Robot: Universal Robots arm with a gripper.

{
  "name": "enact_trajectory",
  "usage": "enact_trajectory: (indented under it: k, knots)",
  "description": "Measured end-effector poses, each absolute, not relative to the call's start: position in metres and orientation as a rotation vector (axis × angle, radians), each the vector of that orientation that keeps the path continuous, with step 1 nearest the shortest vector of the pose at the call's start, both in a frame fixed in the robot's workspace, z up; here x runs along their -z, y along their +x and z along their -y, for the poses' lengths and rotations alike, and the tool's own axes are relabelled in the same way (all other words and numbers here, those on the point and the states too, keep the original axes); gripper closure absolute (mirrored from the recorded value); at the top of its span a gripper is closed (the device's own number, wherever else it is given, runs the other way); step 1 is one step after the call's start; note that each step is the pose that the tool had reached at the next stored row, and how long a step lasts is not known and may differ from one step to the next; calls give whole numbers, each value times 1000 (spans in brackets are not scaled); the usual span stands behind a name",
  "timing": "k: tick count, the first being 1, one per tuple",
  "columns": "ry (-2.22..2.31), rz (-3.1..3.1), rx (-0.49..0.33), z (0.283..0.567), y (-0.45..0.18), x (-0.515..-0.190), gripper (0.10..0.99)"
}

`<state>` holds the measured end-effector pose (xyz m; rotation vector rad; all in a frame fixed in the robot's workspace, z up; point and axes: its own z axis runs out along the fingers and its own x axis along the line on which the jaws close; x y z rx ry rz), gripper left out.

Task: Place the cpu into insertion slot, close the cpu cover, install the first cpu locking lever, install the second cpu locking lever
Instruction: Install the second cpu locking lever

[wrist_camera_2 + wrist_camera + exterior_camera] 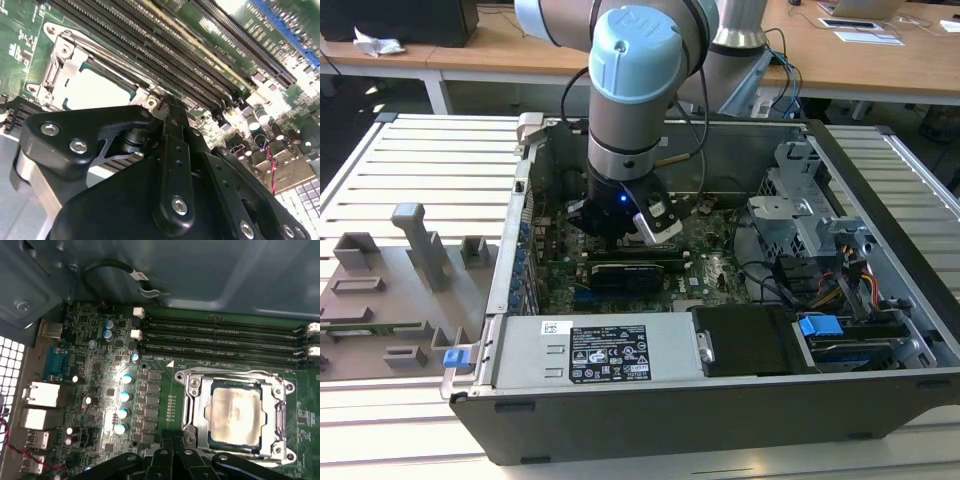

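Cpu [235, 415] sits in the slot [216, 442] on the green board [95, 385], with the silver cover [194, 405] shut down around it. Gripper [170, 107] hangs just beside the socket inside the open computer case [880, 170]; fingers [176, 145] look pressed together, holding nothing.

The work surface [410, 150] was a light grey slatted metal table. Behind it stood wooden desks [490, 45] with white frames, one carrying papers [865, 25] at the exterior view's right. Bright light fell across the desktops. A crumpled white cloth [375, 43] lay on the left desk.
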<state>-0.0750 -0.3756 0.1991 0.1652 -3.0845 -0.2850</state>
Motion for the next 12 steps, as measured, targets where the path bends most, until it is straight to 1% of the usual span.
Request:
enact_trajectory:
  k: [2, 5, 8, 12]
  knots:
    - [173, 3084, 286, 375, -75, -201, 980]
    - [174, 3084, 286, 374, -75, -214, 980]
    - [174, 3082, 279, 367, -72, -215, 980]
    - [172, 3077, 248, 358, -65, -215, 980]
